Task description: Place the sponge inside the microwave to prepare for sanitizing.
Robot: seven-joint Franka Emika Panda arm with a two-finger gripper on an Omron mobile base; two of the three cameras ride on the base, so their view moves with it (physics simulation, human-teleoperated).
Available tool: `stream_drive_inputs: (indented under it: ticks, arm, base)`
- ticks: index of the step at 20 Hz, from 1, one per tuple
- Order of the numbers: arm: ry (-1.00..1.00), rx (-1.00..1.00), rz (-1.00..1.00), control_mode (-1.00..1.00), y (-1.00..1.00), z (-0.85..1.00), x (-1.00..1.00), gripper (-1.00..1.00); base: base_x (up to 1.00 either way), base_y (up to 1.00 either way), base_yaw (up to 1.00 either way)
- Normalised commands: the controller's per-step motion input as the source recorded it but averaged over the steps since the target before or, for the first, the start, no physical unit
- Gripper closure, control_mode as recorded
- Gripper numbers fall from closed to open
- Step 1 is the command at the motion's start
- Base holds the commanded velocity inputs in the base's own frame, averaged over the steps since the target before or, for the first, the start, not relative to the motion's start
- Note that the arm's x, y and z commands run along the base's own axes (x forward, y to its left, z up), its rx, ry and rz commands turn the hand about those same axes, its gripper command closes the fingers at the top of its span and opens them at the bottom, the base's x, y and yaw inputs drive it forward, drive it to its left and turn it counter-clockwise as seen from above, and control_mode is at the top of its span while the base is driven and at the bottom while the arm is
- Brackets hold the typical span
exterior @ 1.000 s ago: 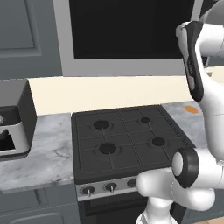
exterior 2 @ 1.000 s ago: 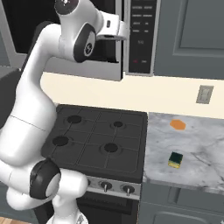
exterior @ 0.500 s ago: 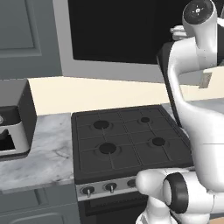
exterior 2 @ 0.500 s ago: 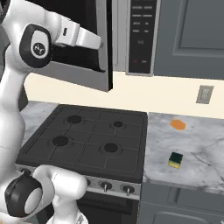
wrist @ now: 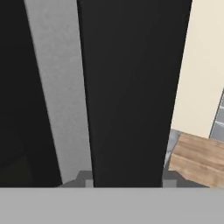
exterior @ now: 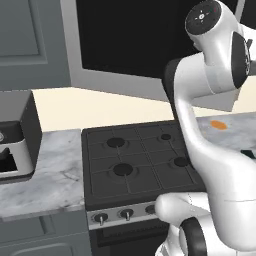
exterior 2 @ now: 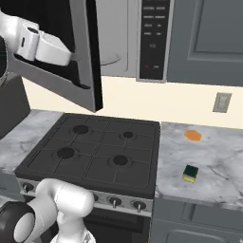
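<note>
Closest to the base is the stove [exterior 2: 95, 154], four burners, its knobs along the front edge partly hidden behind the arm's white body in both base views. Right of it, on the marble counter [exterior 2: 213, 161], sits the sponge [exterior 2: 191, 173], yellow with the green layer up, well apart from a small flat orange piece [exterior 2: 192, 135] nearer the wall. From the left base camera the sponge is mostly cut off by the arm, just a dark sliver.

Further back and up, the microwave [exterior 2: 154, 38] has its door [exterior 2: 88, 52] partly open, light grey inside with the edge of the turntable peeking out. The gripper [exterior 2: 78, 59] is up against the door's inner side, and the hand camera shows its tips apart, so the jaws are spread. The hand camera is mostly dark glass and grey frame up close. A dark boxy appliance [exterior: 15, 137] is cut off at the left.
</note>
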Motion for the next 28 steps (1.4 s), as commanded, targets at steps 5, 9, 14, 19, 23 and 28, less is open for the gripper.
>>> stream_drive_inputs:
  ticks: [5, 9, 14, 19, 23, 28]
  arm:
    - [-0.02, 0.07, 0.00, -1.00, 0.62, -0.20, -0.52, 1.00]
    - [-0.04, 0.00, 0.00, -1.00, 0.81, -0.57, -0.48, 1.00]
    - [-0.06, 0.00, 0.00, -1.00, 0.82, -0.50, -0.32, 1.00]
    - [0.00, 0.00, 0.00, -1.00, 0.27, -0.13, -0.02, -1.00]
    - [0.00, 0.00, 0.00, -1.00, 0.00, 0.00, 0.00, -1.00]
    - [0.00, -0.02, 0.00, -1.00, 0.14, 0.00, -0.01, -1.00]
  base:
    - [0.00, 0.00, 0.00]
    - [0.00, 0.00, 0.00]
    - [0.00, 0.00, 0.00]
    - [0.00, 0.00, 0.00]
    - [0.00, 0.00, 0.00]
    - [0.00, 0.00, 0.00]
